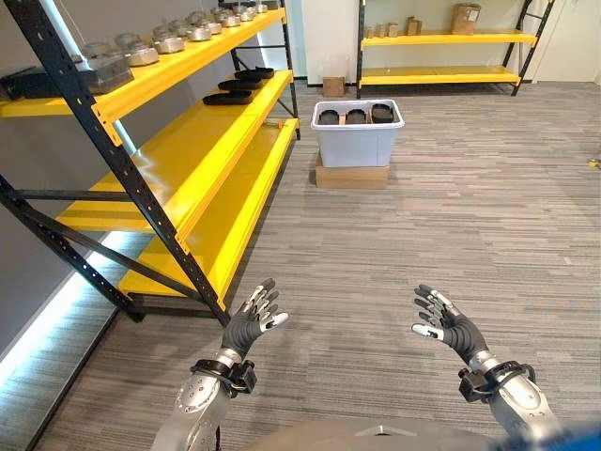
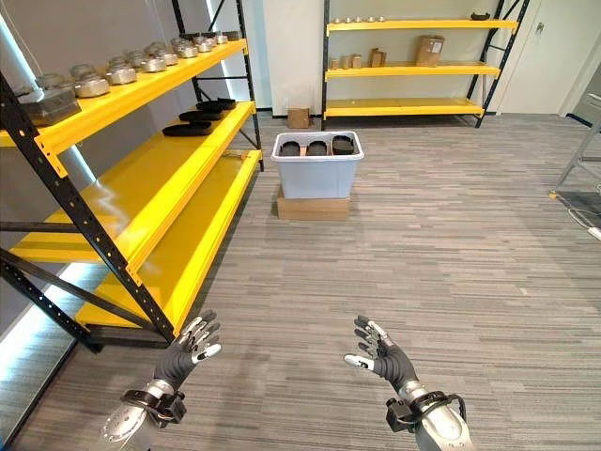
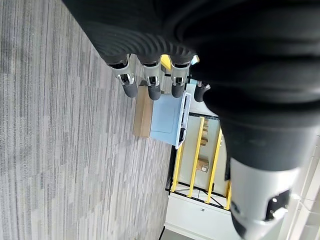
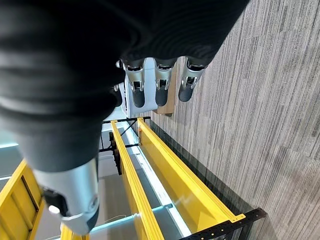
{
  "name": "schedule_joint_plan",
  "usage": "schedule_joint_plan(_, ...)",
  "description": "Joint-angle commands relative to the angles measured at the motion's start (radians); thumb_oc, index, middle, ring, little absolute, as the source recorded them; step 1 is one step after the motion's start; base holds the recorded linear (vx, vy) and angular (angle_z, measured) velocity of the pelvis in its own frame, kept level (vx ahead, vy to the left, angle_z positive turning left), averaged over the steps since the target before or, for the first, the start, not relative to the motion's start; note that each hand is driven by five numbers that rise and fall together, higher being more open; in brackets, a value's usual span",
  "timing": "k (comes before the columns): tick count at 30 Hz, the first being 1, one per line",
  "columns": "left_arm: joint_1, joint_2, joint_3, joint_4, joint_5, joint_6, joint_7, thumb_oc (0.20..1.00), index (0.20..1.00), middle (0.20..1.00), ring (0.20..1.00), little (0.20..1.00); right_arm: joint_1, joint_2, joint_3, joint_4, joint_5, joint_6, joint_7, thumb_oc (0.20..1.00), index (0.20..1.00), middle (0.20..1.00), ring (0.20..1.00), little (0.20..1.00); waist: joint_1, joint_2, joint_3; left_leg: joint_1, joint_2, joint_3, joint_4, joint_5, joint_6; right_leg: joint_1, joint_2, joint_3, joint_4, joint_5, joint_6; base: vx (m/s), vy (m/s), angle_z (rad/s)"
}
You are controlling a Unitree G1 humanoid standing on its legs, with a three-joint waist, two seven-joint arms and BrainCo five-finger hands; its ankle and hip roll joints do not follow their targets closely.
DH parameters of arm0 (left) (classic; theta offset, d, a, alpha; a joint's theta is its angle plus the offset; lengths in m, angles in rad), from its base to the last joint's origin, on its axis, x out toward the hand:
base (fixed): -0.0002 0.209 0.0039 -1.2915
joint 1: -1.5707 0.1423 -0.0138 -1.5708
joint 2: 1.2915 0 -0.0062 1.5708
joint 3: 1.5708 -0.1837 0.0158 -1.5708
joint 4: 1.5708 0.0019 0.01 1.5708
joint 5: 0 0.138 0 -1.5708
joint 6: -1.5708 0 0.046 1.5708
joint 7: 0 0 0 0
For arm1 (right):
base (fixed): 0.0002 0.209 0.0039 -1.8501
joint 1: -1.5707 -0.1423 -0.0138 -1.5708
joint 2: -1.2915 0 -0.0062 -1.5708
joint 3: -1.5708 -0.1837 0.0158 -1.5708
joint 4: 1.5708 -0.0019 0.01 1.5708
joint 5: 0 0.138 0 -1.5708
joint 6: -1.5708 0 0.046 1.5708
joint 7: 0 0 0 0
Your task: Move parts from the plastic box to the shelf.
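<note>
Standing on grey carpet [image 1: 451, 216] beside the yellow shelf [image 1: 202, 155], well apart from the plastic box [image 2: 317, 167] sitting on cardboard [image 1: 351, 176]. Dark parts [image 1: 355, 116] lying inside. Holding left hand [image 1: 254, 317] and right hand [image 1: 441, 318] relaxed, carrying nothing. Risking clipping the shelf post approaching. Right eye view showing a higher far shelf tier.

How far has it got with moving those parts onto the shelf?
A few dark parts already lie on the middle yellow shelf. Both the left hand and the right hand are open and empty. More dark parts wait in the plastic box, well ahead across the floor.
</note>
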Motion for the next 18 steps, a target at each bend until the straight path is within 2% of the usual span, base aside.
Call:
schedule_joint_plan(1,-0.016,0.03,0.041,-0.029,-0.027,-0.038,-0.016,1.0,1.0,1.0,1.0,1.0,-0.054,-0.014,-0.019,-0.018,0.027,-0.041,-0.001,1.0,1.0,1.0,1.0,1.0,0.009,-0.03,-0.016,-0.07,0.032,-0.028,0.072,-0.057,-0.004,-0.04,0.003,-0.041,0.041,-0.019,-0.007,0.0,0.0,0.0)
schedule_joint_plan(18,-0.014,0.033,0.043,-0.029,-0.008,-0.043,-0.012,1.0,1.0,1.0,1.0,1.0,-0.039,-0.009,-0.016,-0.008,0.042,-0.034,0.003,1.0,1.0,1.0,1.0,1.0,0.011,-0.033,-0.02,-0.055,0.03,-0.032,0.068,-0.063,-0.004,-0.029,0.002,-0.043,0.042,-0.023,-0.008,0.0,0.0,0.01)
